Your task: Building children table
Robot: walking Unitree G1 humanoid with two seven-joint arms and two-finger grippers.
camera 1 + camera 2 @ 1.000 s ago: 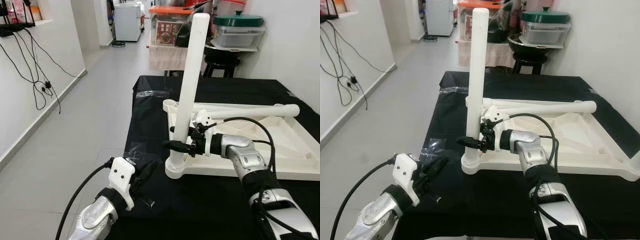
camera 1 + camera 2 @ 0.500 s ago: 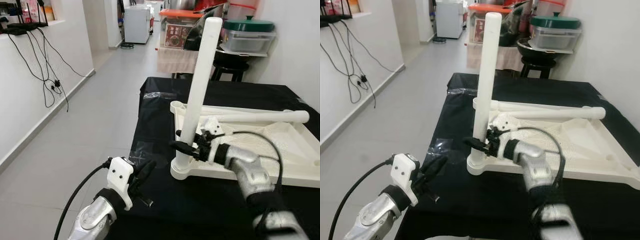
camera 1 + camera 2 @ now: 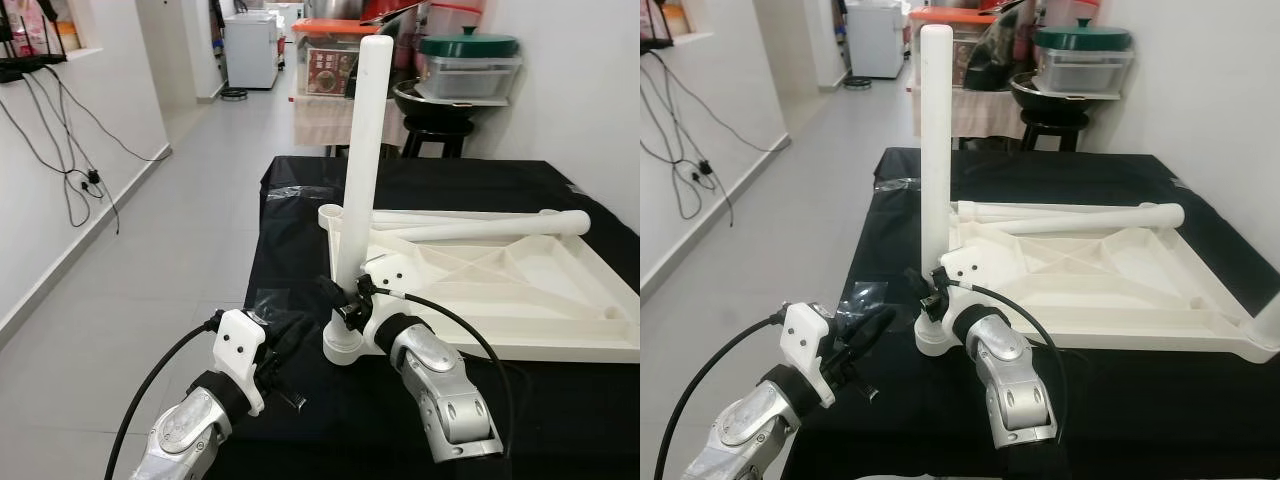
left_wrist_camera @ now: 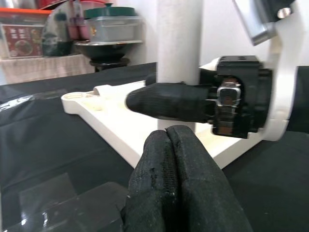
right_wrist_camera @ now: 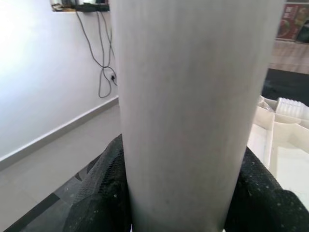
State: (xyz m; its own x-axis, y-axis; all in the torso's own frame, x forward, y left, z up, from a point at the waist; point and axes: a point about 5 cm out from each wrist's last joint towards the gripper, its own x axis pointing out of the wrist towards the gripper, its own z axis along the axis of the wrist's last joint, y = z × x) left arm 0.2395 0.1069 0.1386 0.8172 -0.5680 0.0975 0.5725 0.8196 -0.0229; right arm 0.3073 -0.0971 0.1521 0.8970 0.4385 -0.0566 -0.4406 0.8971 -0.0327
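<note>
Right gripper (image 3: 345, 300) jaws clamp the upright white leg (image 3: 360, 160), seemingly socketed in the upturned tabletop (image 3: 500, 290) on the black desk (image 3: 450, 180). Left gripper (image 3: 285, 345) jaws together, nearby.

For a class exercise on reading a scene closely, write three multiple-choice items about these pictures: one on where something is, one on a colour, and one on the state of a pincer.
1. Where does the upright table leg stand?
A. In the near-left corner socket of the upside-down tabletop
B. On the floor
C. On the stool

2. What colour is the cloth under the parts?
A. Red
B. Black
C. Yellow

3. What is the right pincer doing?
A. Hanging idle
B. Holding a cup
C. Gripping the upright leg near its base

Answers: 1 A, the leg rises from that corner; 2 B, the cloth around the tabletop is black; 3 C, the right wrist view shows a finger on each side of the leg.
</note>
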